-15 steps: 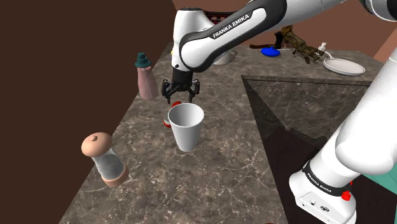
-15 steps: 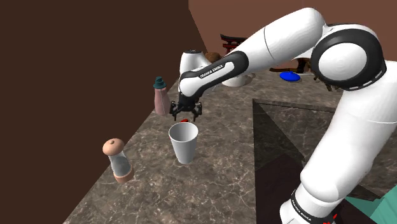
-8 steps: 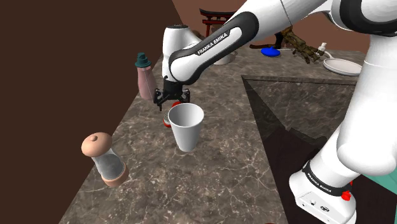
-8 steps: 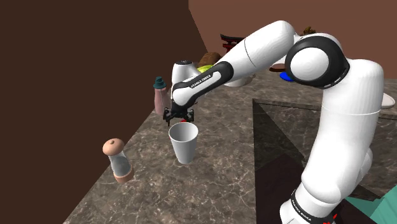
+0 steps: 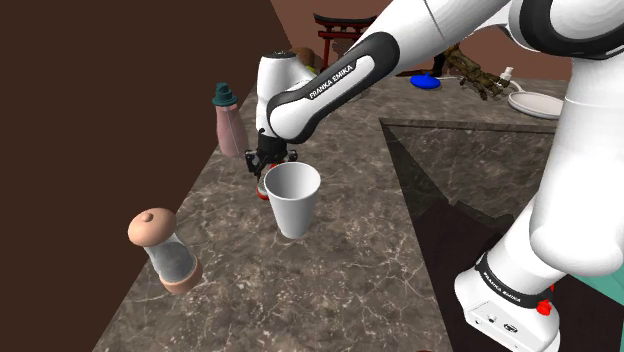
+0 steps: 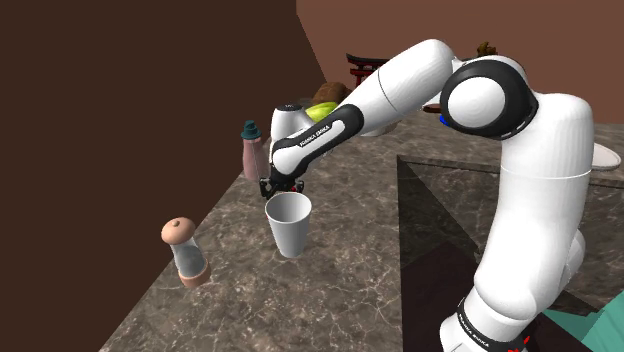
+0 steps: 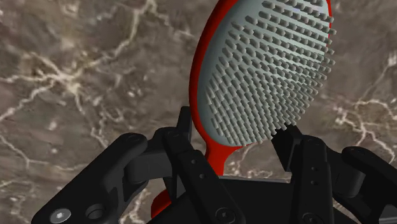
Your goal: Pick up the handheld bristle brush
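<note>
The brush (image 7: 267,70) lies on the marbled counter (image 7: 76,76); it has a red oval body and a grey pad of bristles facing up. My black gripper (image 7: 236,133) is down over its narrow end, where head meets handle. One finger stands on each side of the neck, with gaps, so the fingers don't clasp it yet. In the shoulder view the gripper (image 5: 268,165) is low on the counter just behind the white cup (image 5: 292,198), with a bit of the red brush (image 5: 262,190) showing beside the cup. In the second exterior view the gripper (image 6: 272,187) sits just above the cup's rim.
The white cup (image 6: 288,223) stands right in front of the gripper. A pink bottle with a teal cap (image 5: 230,122) stands behind it by the dark wall. A glass grinder (image 5: 162,250) lies nearer the front. A dark gap beside the counter opens at the shoulder view's right.
The arm has swung toward the wall and lowered the hand onto the brush. The fingers, wide apart before, are still open around it.
</note>
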Available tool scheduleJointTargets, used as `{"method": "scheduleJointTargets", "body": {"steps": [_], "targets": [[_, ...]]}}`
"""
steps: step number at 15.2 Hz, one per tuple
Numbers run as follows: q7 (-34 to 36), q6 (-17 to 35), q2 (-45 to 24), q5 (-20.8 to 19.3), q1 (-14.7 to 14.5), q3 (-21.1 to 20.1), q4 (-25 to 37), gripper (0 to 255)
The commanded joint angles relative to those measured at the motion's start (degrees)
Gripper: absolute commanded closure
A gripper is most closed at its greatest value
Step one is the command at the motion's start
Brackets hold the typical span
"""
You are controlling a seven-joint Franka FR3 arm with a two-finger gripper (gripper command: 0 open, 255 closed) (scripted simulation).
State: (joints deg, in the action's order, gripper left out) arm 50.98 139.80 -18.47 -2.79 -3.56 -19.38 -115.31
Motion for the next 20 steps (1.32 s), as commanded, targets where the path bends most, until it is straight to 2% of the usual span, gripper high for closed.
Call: {"method": "scheduleJointTargets", "body": {"steps": [1,7,20], "targets": [[0.00,0.01,-0.05,0.00,-0.01,-0.01,-0.02,255],[0.03,0.06,-0.08,-0.02,-0.04,-0.01,-0.04,255],[-1.10,-8.61,5.52,2.39,0.83,-0.98,3.31,255]]}}
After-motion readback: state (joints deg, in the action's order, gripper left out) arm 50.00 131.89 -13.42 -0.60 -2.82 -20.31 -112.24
